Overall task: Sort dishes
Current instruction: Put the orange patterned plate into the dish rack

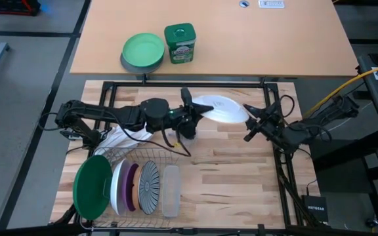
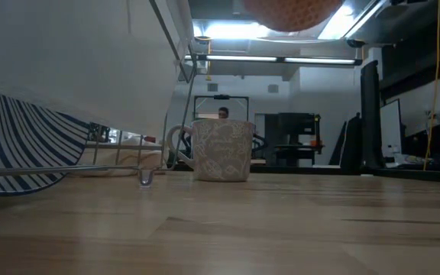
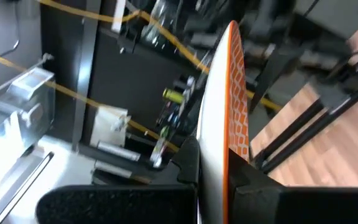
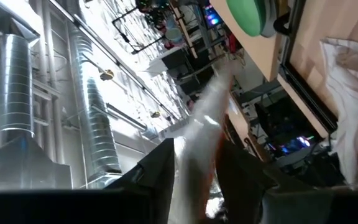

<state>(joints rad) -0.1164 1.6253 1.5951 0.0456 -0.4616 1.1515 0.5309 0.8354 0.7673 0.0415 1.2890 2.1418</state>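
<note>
A: Rack (image 1: 151,157) at the bench's near left corner is holding the sorted dishes on edge, left to right: dark green plate (image 1: 92,185), white plate (image 1: 118,187), purple plate (image 1: 130,187), striped plate (image 1: 149,187).

B: Orange patterned plate (image 1: 218,109) is hanging above the bench's far edge, between both arms. Left gripper (image 1: 190,113) is clamping its rim; right gripper (image 1: 250,113) is gripping the opposite rim.

A: Handling?

B: Probably stiff, glazed, slippery and breakable. The rim is offering the only purchase, so one grip is needing to hold firm while the other releases.
</note>
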